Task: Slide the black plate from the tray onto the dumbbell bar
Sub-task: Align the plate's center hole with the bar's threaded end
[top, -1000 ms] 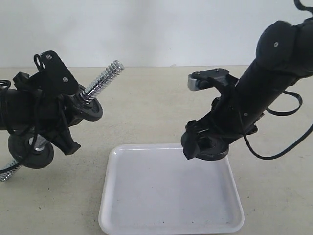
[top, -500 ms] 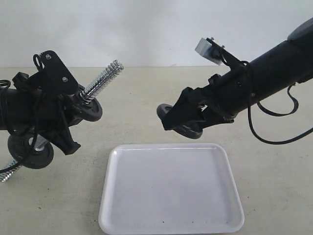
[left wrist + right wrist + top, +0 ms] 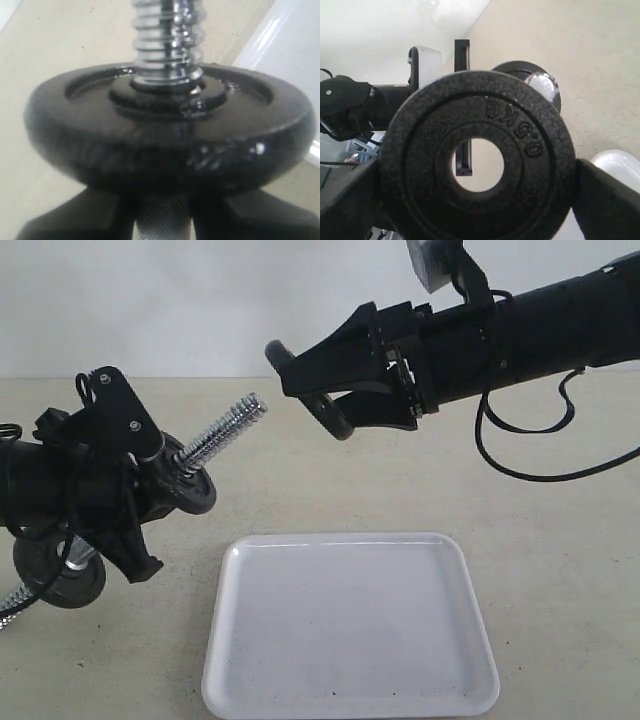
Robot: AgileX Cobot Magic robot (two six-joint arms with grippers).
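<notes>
The right fingers (image 3: 340,350) clamp the black plate (image 3: 415,165) by its rim on both sides and hold it in the air. Past the plate, apart from it, is the threaded end of the bar (image 3: 225,430). Below the fingers the tray (image 3: 350,630) lies on the tabletop (image 3: 560,590). The left fingers (image 3: 75,220) are closed on the bar's knurled handle, just behind a fitted disc (image 3: 165,145).

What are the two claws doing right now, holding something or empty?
Left gripper: closed on the dumbbell bar.
Right gripper: closed on the black plate, gripping its edges.
</notes>
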